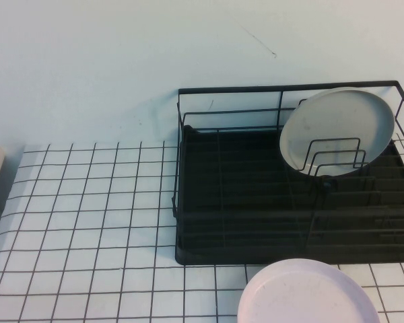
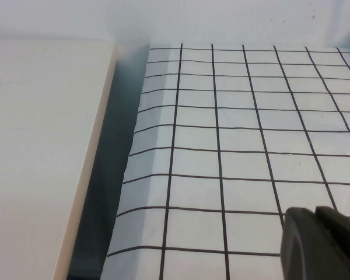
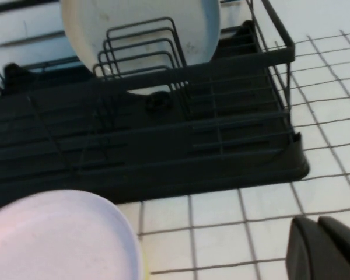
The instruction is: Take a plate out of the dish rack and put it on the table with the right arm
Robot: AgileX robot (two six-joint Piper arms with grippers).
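Upper right, round pale grey plate [image 1: 337, 129] stands among black wire dish rack [image 1: 256, 222] loops; I'd lift straight up. Left gripper [image 2: 324, 242], right gripper [image 3: 326, 248]: openness unclear.

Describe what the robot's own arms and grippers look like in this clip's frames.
Little shows. The left gripper appears only in its wrist view as a matte black, rounded, ridged piece above the table. The right gripper looks alike: dark, blocky, matte. No cables, markings or colour accents are visible. Neither arm shows in the high view.
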